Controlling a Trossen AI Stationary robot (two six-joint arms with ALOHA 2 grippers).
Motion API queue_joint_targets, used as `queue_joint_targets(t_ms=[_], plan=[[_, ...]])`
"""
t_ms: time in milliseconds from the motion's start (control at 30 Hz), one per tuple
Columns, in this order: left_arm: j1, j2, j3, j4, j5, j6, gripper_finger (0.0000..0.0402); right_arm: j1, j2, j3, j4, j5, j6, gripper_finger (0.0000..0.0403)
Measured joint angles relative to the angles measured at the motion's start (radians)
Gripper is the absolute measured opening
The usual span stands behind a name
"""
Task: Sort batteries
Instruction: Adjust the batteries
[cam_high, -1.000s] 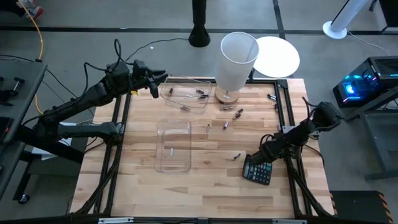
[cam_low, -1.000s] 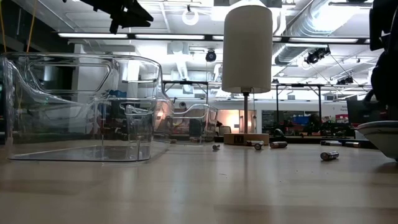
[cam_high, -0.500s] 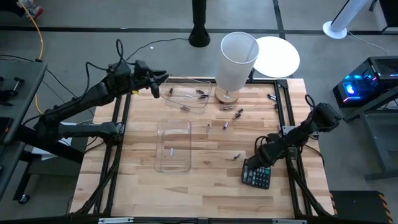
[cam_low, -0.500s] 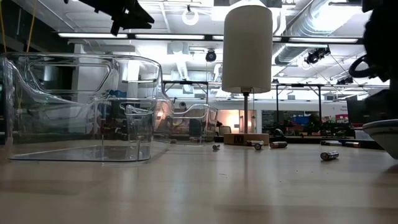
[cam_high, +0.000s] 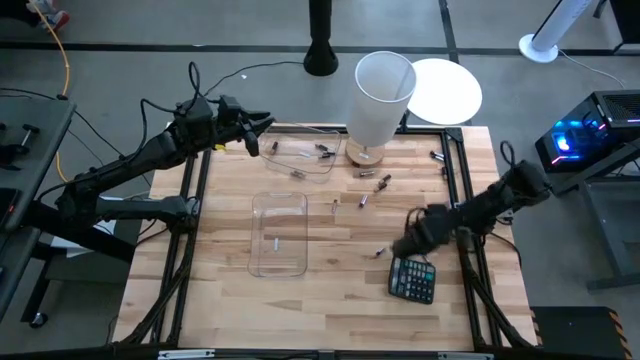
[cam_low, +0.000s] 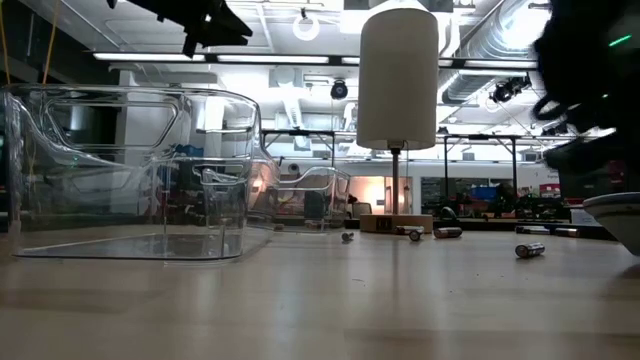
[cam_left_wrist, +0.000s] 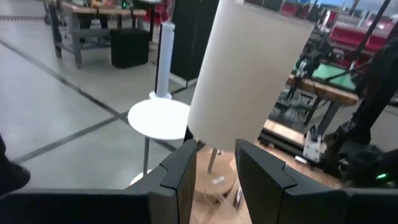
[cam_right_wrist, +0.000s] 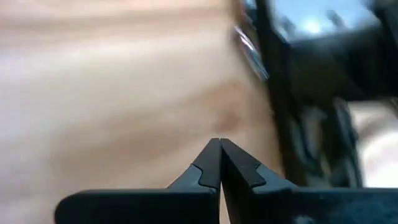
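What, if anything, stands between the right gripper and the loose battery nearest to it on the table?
Nothing visible: the right gripper, fingers shut, is just beside the battery over bare wood; the calculator lies off that line.

Two dark jointed arms with black cables and tapered black fingers (cam_left_wrist: 180, 180).

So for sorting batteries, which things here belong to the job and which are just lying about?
Job: loose batteries, near clear tray, far clear tray, left gripper, right gripper.
Lying about: calculator, lamp, white round stand.
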Motion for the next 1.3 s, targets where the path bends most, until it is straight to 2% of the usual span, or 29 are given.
queue_joint_targets(t_ms=[167,267,467,567,667,833,1067,1133,1300], plan=[[0.0,0.0,0.0,0.042,0.0,0.0,0.0106,-0.254,-0.02,-0.091,0.096,0.014,-0.326,0.0],[-0.001,0.0,0.0,0.052,0.001,0.0,0.0106,-0.322,-0.015,-0.077,0.113,0.066,-0.457,0.0],[-0.007,0.0,0.0,0.049,0.003,-0.001,0.0106,-0.446,-0.012,-0.081,0.126,0.147,-0.527,0.0],[-0.007,0.0,0.0,0.048,0.004,-0.002,0.0106,-0.533,-0.012,-0.093,0.223,0.151,-0.658,0.0],[-0.009,0.0,0.0,0.048,0.004,-0.008,0.0106,-0.621,-0.012,-0.122,0.294,0.077,-0.837,0.0],[-0.009,-0.001,0.0,0.048,0.005,-0.028,0.0106,-0.735,-0.012,-0.152,0.236,-0.022,-1.106,0.0],[-0.009,-0.001,0.0,0.048,0.005,-0.027,0.0106,-0.761,-0.012,-0.151,0.217,-0.277,-1.401,0.0],[-0.009,-0.001,0.0,0.047,0.005,-0.027,0.0106,-0.773,-0.012,-0.151,0.208,-0.282,-1.432,0.0],[-0.008,-0.001,0.0,0.047,0.005,-0.025,0.0106,-0.873,-0.012,-0.151,0.179,-0.208,-1.432,0.0]])
